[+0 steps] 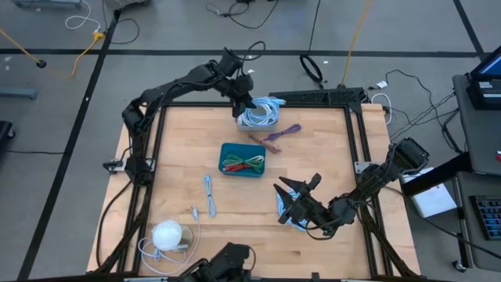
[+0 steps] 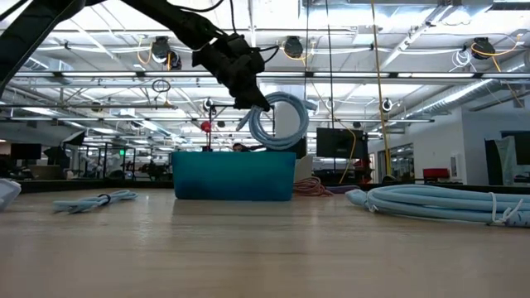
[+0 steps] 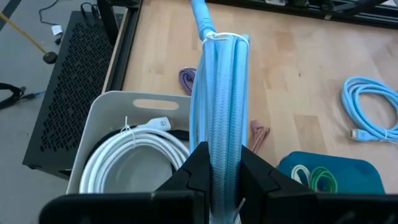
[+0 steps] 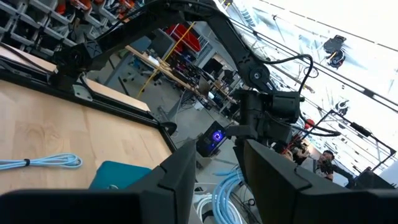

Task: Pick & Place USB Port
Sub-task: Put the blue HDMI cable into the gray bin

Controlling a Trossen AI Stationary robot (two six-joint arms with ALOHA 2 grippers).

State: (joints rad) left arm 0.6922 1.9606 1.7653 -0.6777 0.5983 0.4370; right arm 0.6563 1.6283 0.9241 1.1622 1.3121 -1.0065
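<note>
Grey floor (image 1: 47, 117) — bright ceiling lights (image 2: 389, 45)

A: What's cut off? Quick.
B: Low view: pale blue cable bundle (image 2: 439, 203) runs off the right edge; white thing (image 2: 7, 192) at far left only half in frame.
A: Hidden?
B: Teal bin (image 2: 234, 175) wall blocks its contents there. High view: right gripper (image 1: 296, 200) covers most of a blue cable.
A: Connectors?
B: A couple visible in the left wrist view.

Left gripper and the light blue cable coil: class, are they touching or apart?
Touching. The left wrist view shows the left gripper with its fingers pressed against both sides of the light blue cable coil, held above the white bin.
</note>
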